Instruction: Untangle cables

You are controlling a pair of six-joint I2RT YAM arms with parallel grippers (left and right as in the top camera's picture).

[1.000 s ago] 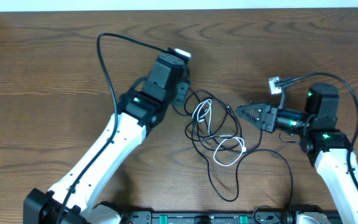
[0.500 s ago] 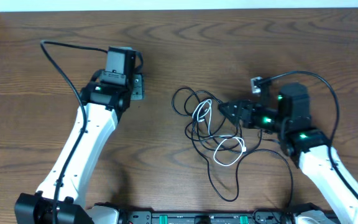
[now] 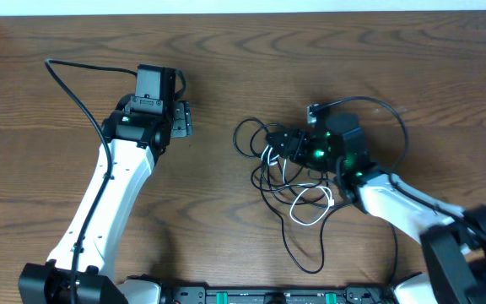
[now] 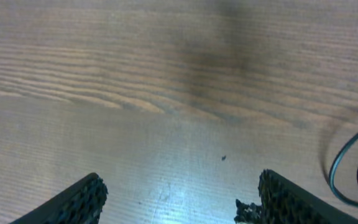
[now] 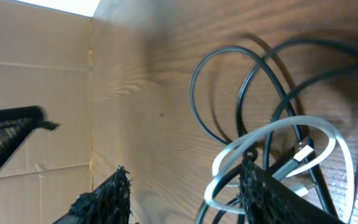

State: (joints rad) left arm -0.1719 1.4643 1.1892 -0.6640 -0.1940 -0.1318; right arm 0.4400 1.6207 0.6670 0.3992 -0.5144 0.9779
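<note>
The cables (image 3: 289, 181) lie in a loose tangle at the table's middle: several thin black loops and one white cable (image 3: 310, 207). My right gripper (image 3: 281, 142) is open and low over the tangle's upper part. In the right wrist view (image 5: 185, 193) its right finger (image 5: 272, 199) sits among the white loops (image 5: 278, 134) and black loops (image 5: 229, 81), with part of a white loop and some black cable between the jaws. My left gripper (image 3: 181, 118) is open and empty, well left of the tangle. In the left wrist view (image 4: 179, 199) only bare wood lies between the jaws, with a black loop (image 4: 347, 168) at the right edge.
The right arm's own thicker black cable (image 3: 386, 110) arcs behind its wrist. The left arm's cable (image 3: 66, 76) loops out to the far left. A long black strand (image 3: 302, 253) trails from the tangle toward the front edge.
The left gripper has pulled away leftward from the tangle. The right gripper has moved left from beside the tangle to over its upper part.
</note>
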